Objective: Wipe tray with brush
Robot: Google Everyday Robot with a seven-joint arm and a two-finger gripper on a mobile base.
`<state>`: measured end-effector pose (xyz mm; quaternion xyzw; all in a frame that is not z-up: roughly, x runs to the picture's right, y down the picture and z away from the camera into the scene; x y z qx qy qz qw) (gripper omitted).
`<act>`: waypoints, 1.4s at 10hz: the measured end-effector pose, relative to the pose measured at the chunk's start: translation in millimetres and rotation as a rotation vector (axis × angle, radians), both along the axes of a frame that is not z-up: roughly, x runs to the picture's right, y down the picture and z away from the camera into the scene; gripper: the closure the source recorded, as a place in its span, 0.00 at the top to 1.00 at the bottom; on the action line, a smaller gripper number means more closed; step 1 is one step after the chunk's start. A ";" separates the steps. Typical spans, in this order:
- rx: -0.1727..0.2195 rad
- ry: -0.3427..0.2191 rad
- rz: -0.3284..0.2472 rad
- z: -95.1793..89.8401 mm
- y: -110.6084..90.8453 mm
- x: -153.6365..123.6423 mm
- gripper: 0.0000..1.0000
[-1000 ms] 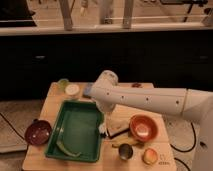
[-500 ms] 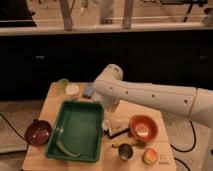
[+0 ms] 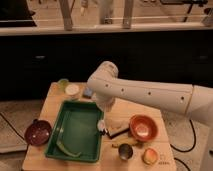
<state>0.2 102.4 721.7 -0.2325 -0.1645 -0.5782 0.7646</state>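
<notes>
Wooden desk (image 3: 55, 95), dark cabinet front behind. Large rectangular dark-green plastic tray (image 3: 60, 112) sits on desk. Vs 1 s ago: white arm (image 3: 150, 95) has dropped its wrist. Gripper (image 3: 103, 119) is now held up at tray's right rim, approx mid-length. Small pale stick-handled brush w/ whitish tuft (image 3: 102, 128) is at that rim, by gripper. Can't tell how gripper is set, or whether it holds brush. Judgement: pick-up stage, wiping not begun.
</notes>
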 end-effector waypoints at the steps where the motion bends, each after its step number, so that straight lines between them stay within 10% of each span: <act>1: -0.008 0.000 0.009 -2.2 -1.0 -6.6 0.00; 14: -0.049 0.126 0.209 55.2 23.3 -45.9 0.00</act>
